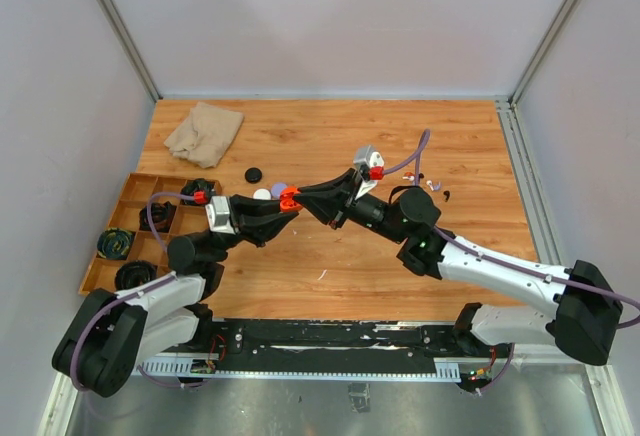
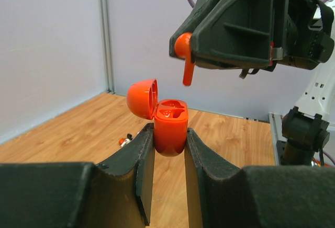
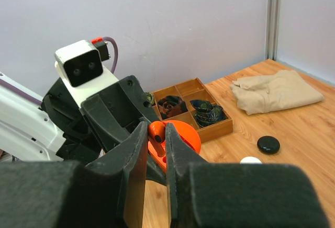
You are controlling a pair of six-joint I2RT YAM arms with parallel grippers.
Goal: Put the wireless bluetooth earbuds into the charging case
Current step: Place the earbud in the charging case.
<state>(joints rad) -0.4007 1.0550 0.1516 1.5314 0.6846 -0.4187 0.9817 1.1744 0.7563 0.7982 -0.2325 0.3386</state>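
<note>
My left gripper [image 1: 283, 202] is shut on the body of an orange-red charging case [image 2: 171, 128], held upright above the table with its lid [image 2: 142, 98] swung open to the left. My right gripper [image 3: 156, 135] is shut on an orange-red stemmed earbud [image 3: 157, 136]. In the left wrist view the earbud [image 2: 186, 66] hangs stem-down just above the open case, a little to its right, with a clear gap. More tiny earbuds [image 1: 431, 185] lie on the table at the right. The case also shows in the top view [image 1: 289, 197].
A black puck [image 1: 253, 174], a white puck [image 1: 262, 194] and a lilac puck [image 1: 278, 187] lie behind the grippers. A beige cloth [image 1: 204, 131] lies at the back left. A wooden compartment tray [image 1: 150, 177] with dark rolled items stands at the left.
</note>
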